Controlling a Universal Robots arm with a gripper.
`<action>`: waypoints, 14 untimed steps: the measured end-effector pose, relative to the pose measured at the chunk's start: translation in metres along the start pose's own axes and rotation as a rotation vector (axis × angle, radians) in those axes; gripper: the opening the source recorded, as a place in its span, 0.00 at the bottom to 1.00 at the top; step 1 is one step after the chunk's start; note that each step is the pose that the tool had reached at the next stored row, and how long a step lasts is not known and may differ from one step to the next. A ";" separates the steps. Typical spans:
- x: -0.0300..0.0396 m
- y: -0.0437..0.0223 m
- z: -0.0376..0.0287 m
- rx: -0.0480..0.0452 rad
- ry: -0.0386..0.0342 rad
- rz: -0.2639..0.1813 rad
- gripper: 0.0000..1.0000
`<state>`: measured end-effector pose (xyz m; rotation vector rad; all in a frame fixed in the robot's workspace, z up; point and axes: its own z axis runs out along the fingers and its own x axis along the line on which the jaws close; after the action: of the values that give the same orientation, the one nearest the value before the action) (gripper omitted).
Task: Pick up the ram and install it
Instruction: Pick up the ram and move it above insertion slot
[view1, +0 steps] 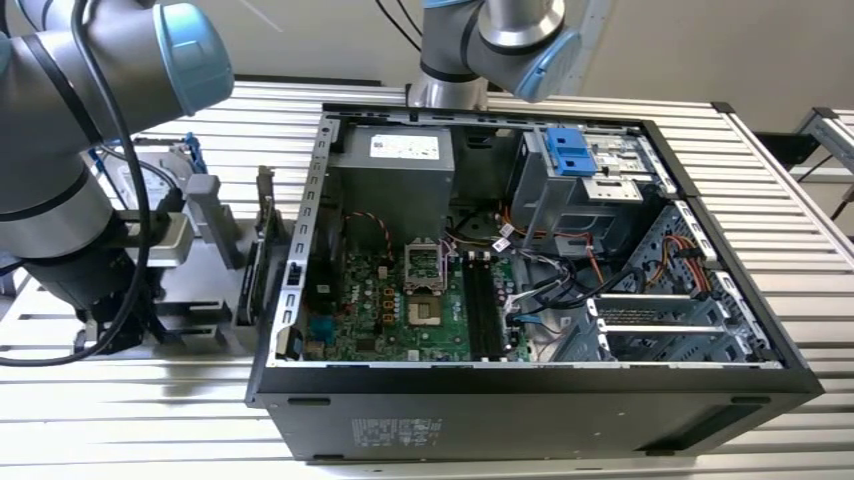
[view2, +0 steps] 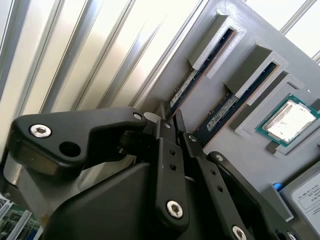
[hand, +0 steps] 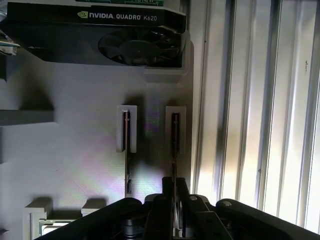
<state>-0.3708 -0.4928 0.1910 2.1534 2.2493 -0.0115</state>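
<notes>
- The gripper (hand: 173, 186) is seen nearly closed, apparently clamped on the end of the ram (hand: 175, 142).
- The ram is stood upright in a grey holder's (hand: 75, 150) slot.

Silver-grey arm (view1: 47, 200) with light blue caps; matte black hand (view2: 171, 116).
The arm is built of smooth metallic tubes joined by fat rounded joints, each closed with a light blue cap; a black cable (view1: 130, 160) trails down along it; the hand is made of flat linked bars and a rounded plate, studded with silver screw heads and small round holes.
</notes>
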 end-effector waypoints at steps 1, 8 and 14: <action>0.0000 0.0000 0.0000 0.0001 -0.0001 0.000 0.00; 0.0000 0.0000 0.0001 -0.0002 0.0002 0.000 0.00; -0.0001 0.0000 -0.0044 0.0000 -0.0001 0.000 0.00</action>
<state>-0.3708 -0.4928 0.1954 2.1534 2.2493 -0.0116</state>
